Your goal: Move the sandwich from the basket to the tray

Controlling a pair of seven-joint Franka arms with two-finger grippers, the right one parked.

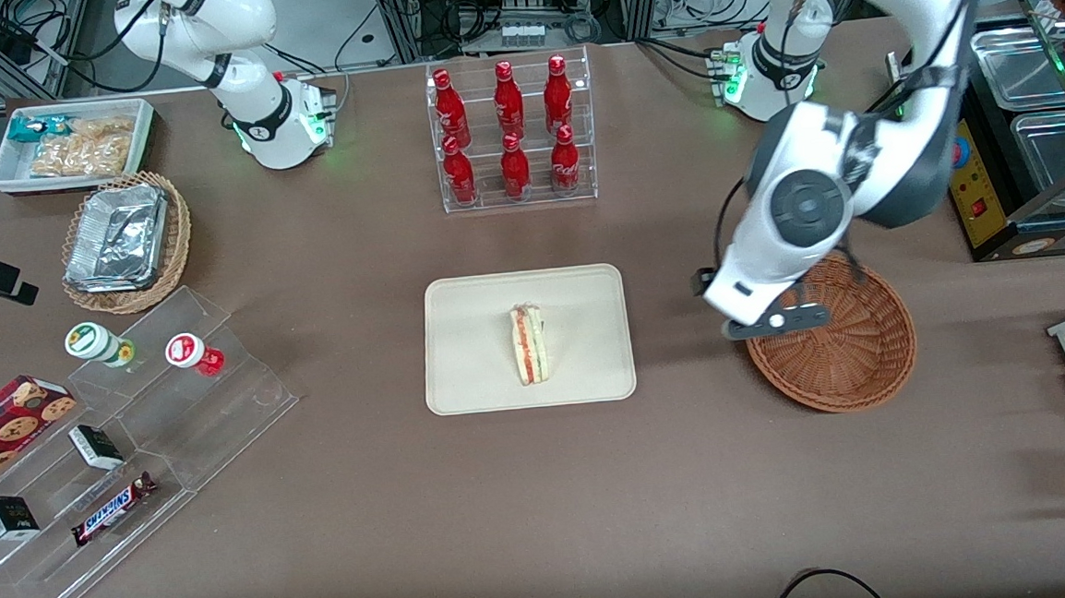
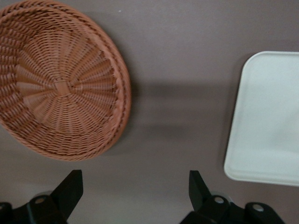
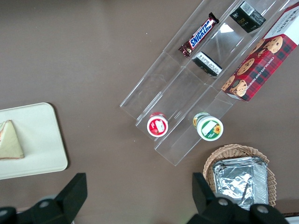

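Snickers bar [image 1: 113, 510] lies closest to the front camera, on a clear plastic step stand [image 1: 125, 444] at the parked arm's end of the bench [image 1: 370, 512]. Farther in, the sandwich [image 1: 529, 343] sits on the cream tray [image 1: 463, 377], with its red and green stripe showing. Round brown basket [image 1: 855, 353] (nothing in it) rests toward the working arm's end, well apart from the tray. Up over the basket's rim hangs the pincer [image 2: 135, 191], its two black fingers [image 2: 70, 186] spread wide and holding nothing.
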